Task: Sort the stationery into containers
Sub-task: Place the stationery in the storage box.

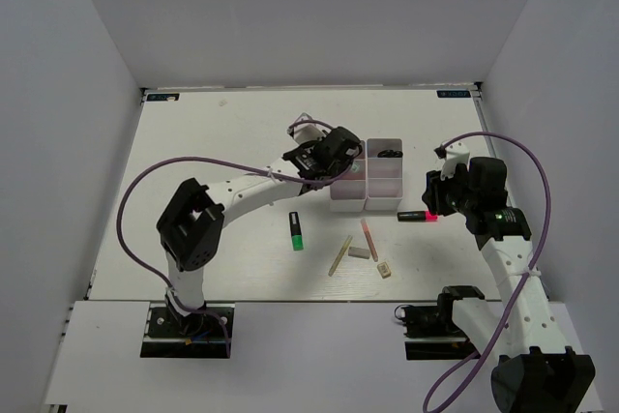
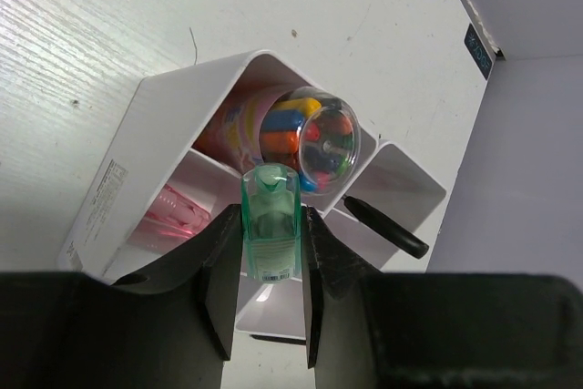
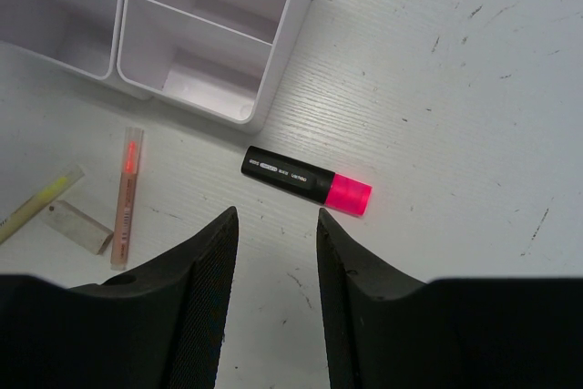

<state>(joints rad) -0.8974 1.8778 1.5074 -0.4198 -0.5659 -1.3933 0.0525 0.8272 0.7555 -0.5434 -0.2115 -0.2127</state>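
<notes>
Over the block of six white bins (image 1: pixel 382 202) near the middle of the table (image 1: pixel 213 132), hovers with the left fingers (image 2: pixel 223 266) clamped on a small see-through green case (image 2: pixel 271 225), gripping it by its two long sides, rounded end pointing out toward the bins. Just past that case, from the left wrist, looks into three compartments: a clear round tub of coloured pieces (image 2: pixel 314 138) lying on its side in one, a pink item (image 2: pixel 173 211) too blurred to name in the next, black-handled scissors (image 2: pixel 387 225) in a third. To the right of the bins, keeps the right fingers (image 3: pixel 205 261) apart with nothing between them, above bare table and just short of a black-pink marker (image 3: pixel 305 181) lying flat beside the bins' corner, black body toward the bins, pink end away. Nearer the arm bases, loose on the table and well apart from both sets of fingers: a black-green marker (image 1: pixel 296 230) to the left, then a cream stick (image 1: pixel 339 255), a pink stick (image 1: pixel 369 238), a grey eraser (image 1: pixel 360 252) between those two sticks, and a tan eraser (image 1: pixel 385 270) nearest the right arm.
</notes>
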